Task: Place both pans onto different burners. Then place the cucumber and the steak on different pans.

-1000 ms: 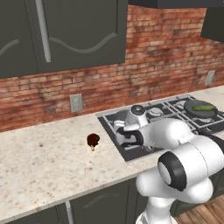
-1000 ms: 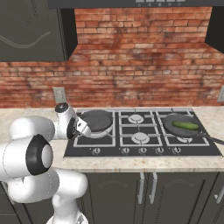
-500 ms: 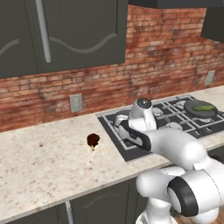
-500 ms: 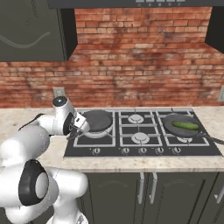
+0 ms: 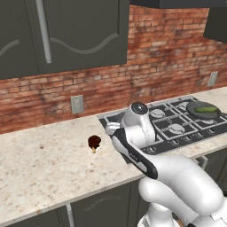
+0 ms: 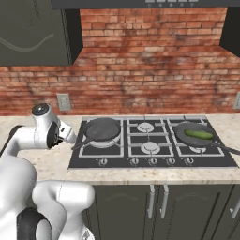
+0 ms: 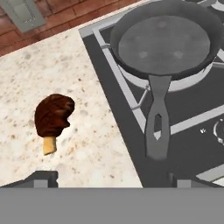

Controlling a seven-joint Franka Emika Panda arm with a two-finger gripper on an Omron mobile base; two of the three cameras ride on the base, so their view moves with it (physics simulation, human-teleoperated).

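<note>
Claw (image 7: 111,177) gapes wide, empty, above pan handle (image 7: 157,127).

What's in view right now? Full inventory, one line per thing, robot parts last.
pans: 2, dark grey; an empty one on the cooktop's left burner, the other on the right one.
cucumber: 1, green, in the right pan.
steak: 1, reddish-brown with tan bone end, on the counter left of the cooktop.
cooktop: 1, black with silvery burners, set in the counter.
counter: 1, pale speckled stone.
outlets: 2, grey, on the brick wall above the counter.
cabinets: dark grey, above the counter and below it.
claw: 1, dark tips, open, holding nothing, above the counter edge between steak and empty pan's handle.
</note>
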